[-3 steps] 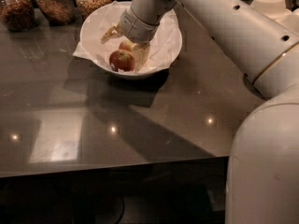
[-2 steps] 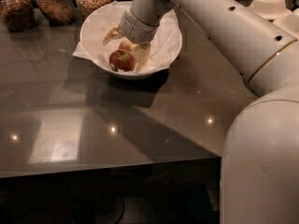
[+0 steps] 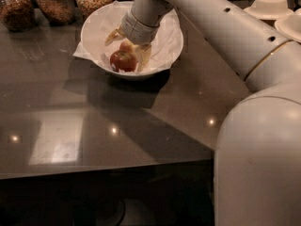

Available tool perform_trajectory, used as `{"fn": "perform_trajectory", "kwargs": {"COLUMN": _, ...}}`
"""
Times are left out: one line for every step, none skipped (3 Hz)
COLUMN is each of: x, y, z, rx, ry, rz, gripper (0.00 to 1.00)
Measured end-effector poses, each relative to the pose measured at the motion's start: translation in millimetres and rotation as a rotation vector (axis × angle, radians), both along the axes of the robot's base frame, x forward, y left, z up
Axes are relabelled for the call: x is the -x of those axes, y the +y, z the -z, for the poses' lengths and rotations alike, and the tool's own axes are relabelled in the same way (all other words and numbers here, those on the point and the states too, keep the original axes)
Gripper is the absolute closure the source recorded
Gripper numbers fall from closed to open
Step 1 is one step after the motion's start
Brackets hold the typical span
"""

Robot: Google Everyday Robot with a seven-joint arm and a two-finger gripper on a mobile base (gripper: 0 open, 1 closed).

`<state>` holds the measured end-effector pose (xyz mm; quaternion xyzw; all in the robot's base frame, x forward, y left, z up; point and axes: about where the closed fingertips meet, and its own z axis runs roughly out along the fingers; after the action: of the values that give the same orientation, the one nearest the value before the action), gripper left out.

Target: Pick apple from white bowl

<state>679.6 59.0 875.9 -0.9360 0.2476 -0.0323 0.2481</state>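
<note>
Camera view: the white bowl (image 3: 171, 41) stands on the far part of a dark glossy countertop (image 3: 70, 107). It is lined with crinkled white paper (image 3: 160, 55), a corner of which overhangs the left rim. The apple (image 3: 123, 60), deep red, lies in the near-left part of the bowl on the paper.

The arm (image 3: 207, 18) reaches in from the right and descends into the bowl. The gripper (image 3: 127, 50) is inside the bowl, directly above and just behind the apple. Its translucent yellowish fingers (image 3: 114, 35) are spread apart, one to the left and one to the right of the apple, and nothing is clamped.

Three glass jars (image 3: 55, 4) of brown dry goods stand behind the bowl. Beige bowls (image 3: 268, 6) sit at the far right.
</note>
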Motion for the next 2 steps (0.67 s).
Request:
{"fn": "perform_trajectory", "kwargs": {"x": -0.3, "y": 1.6, "z": 0.2, "rx": -0.002, "ry": 0.001, "rz": -0.002, "gripper": 0.44}}
{"fn": "perform_trajectory", "kwargs": {"x": 0.0, "y": 3.6, "z": -0.3, "rx": -0.005, "ry": 0.003, "rz": -0.005, "gripper": 0.66}}
